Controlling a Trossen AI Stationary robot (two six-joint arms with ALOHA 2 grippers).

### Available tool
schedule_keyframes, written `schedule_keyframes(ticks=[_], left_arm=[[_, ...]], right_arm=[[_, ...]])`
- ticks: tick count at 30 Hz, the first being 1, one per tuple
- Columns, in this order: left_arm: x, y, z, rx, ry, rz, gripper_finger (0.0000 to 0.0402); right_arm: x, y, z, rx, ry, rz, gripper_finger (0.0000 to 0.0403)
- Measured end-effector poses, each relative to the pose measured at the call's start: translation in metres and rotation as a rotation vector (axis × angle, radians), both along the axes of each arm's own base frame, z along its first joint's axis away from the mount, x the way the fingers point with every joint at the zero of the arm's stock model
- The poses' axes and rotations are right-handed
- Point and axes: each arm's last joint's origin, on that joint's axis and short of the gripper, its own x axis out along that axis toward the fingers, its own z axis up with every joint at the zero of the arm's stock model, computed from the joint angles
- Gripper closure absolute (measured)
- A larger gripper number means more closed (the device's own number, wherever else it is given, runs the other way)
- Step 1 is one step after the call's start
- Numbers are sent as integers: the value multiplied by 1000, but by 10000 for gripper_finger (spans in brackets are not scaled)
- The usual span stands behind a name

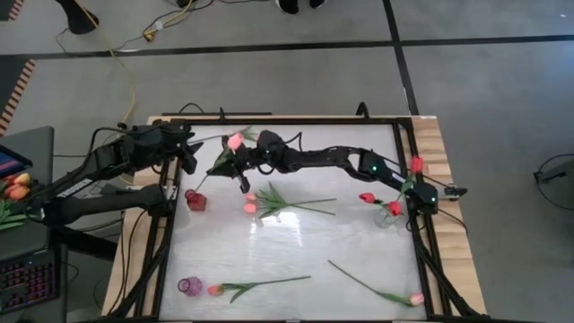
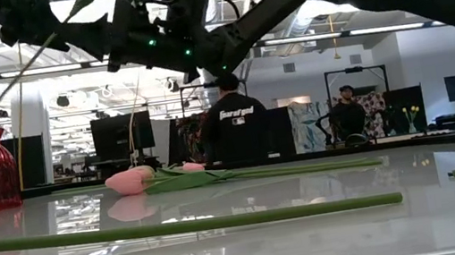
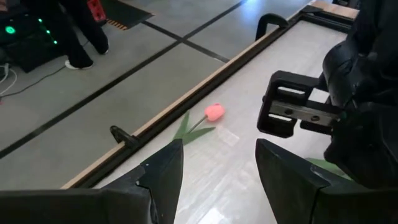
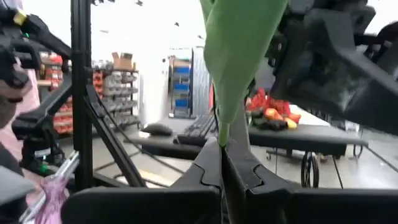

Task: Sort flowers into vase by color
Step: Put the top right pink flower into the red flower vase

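Pink tulip [image 1: 236, 141]: green stem pinched in the shut right claw [image 1: 221, 168], lifted over the surface's far-left part for putting into the red vase.
Left claw [image 1: 190, 160]: spread wide beside it, empty.
Dark red glass vase [image 1: 195, 200]: just below both.

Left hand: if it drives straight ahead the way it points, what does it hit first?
Probably the right hand, close ahead and slightly to one side of the open left hand. The pink tulip lies farther on; depth is unclear.
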Motion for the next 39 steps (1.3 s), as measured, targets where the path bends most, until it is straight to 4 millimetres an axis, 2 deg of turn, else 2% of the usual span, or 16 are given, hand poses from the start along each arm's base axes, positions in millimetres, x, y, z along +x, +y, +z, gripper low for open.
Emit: schedule_keyframes(ticks=[7,16,25,39], left_arm=[[0,0,0,4,4,8,212],[-3,1,-2,32,47,88,212],[-2,0,-3,-15,34,16,212],[-2,-1,-4,-20,36,11,212]], right_arm=[[1,-1,-2,-19,27,-11,379],[7,15,-10,-95,73,-71,379],[8,18,-11,-99,74,-100,377],[8,16,-9,-38,96,-122,327]])
